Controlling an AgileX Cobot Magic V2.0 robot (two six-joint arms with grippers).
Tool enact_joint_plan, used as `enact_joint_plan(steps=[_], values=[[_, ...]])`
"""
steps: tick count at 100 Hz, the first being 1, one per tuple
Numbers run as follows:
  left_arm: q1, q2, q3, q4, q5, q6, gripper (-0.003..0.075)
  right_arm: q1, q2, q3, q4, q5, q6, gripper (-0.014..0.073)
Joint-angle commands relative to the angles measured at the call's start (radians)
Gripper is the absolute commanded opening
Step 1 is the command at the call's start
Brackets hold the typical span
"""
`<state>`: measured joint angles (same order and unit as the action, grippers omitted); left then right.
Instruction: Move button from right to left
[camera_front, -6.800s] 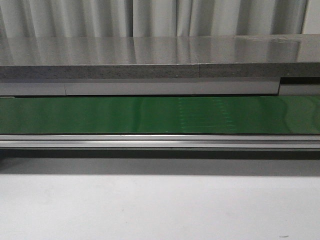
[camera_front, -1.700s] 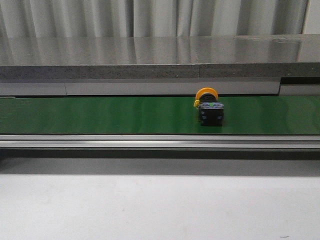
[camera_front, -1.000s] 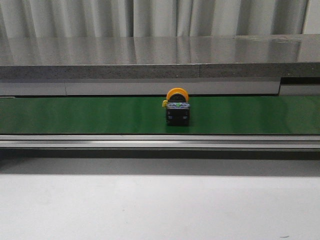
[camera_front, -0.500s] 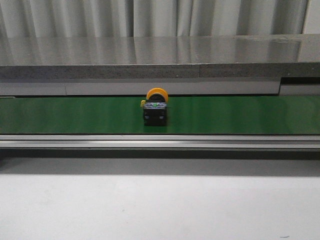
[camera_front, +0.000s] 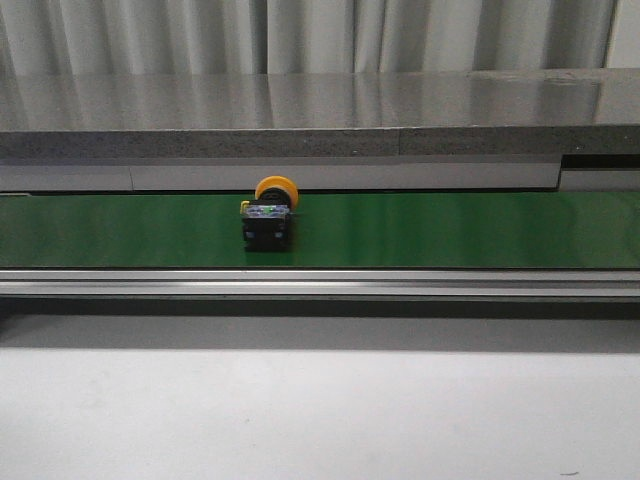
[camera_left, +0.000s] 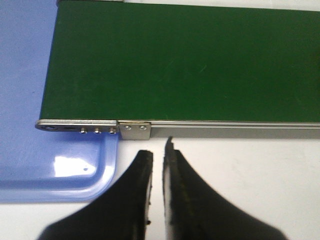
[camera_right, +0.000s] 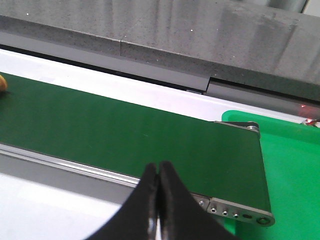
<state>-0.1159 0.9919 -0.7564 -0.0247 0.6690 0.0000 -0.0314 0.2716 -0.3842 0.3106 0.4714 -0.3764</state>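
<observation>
Hovering over the white bench, my left tool (camera_left: 158, 157) hangs nearly closed beside the green conveyor belt (camera_left: 185, 65) and blue plastic tray (camera_left: 30, 155). My right tool (camera_right: 159, 172) is pinched closed, empty. The yellow-headed black button (camera_front: 268, 214) sits on the belt.

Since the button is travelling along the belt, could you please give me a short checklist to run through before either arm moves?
1. Button sits on the green belt, left of centre in the front view: ok.
2. Button on its side, yellow head to the rear: ok.
3. Left tool empty, fingers nearly together, short of the belt rail: ok.
4. Right tool empty, fingers closed: ok.
5. Blue tray lies under the belt's left end: ok.
6. Button in the left wrist view: not ok, not there yet.
</observation>
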Motion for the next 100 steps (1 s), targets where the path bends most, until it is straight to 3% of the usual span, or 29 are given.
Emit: enact_joint_plan(steps=[1, 15, 23, 57, 100], values=[[0.001, -0.006, -0.036, -0.009, -0.055, 0.010, 0.0174, -0.001, 0.007, -0.023, 0.010, -0.070, -0.004, -0.0068], [0.001, -0.006, -0.036, -0.009, -0.046, 0.010, 0.0503, -0.001, 0.007, -0.023, 0.010, -0.070, -0.004, -0.0068], [0.001, -0.006, -0.036, -0.021, -0.048, 0.010, 0.0615, -0.001, 0.007, -0.023, 0.010, -0.070, -0.004, -0.0068], [-0.009, 0.035, -0.096, -0.081, -0.036, 0.010, 0.0621, -0.001, 0.007, -0.023, 0.010, -0.070, -0.004, -0.0068], [-0.171, 0.254, -0.231, -0.095, -0.063, 0.010, 0.0621, -0.001, 0.007, -0.023, 0.010, -0.070, -0.004, -0.0068]])
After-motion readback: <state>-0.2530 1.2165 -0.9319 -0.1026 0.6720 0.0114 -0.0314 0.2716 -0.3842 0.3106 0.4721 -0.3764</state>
